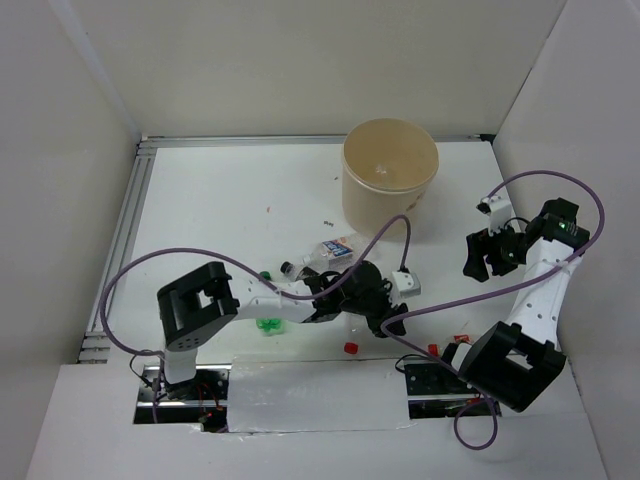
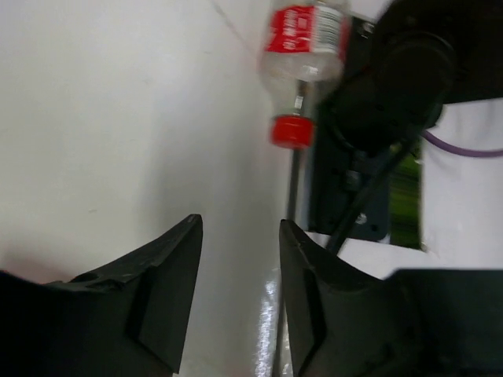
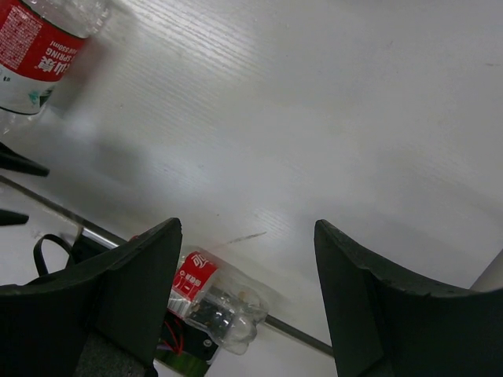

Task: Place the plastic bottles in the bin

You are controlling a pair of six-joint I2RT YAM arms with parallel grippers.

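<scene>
Plastic bottles: you have several lying loose on the tabletop, clustered near the middle and toward the near edge.
Bin: the bin stands upright at the far side, right of centre, well apart from the cluster.
Bin contents: from above you see its beige inside and no bottle that can be made out, though the view is too small to be sure.
Blue-and-white bottle: the blue-and-white labelled bottle lies between the cluster and the bin, closest of all to it.
Green bottle: the green bottle lies partly under your left arm, near the near edge.
Left hand: your left hand is low over the tabletop, fingers a little apart with only bare surface between them, clamped on nothing.
Ahead of left hand: a red-labelled bottle lies on its side beyond the fingertips, red cap pointing toward them, not touching.
Right hand: your right hand hangs at the right, fingers wide apart and empty.
Near right hand: one red-labelled bottle is off to one side of it, and another bottle lies down by the near edge.
Progress: by my reading, you are at an early stage and neither hand carries anything.
Left to do: every bottle you can see remains to be picked up and dropped in.
</scene>
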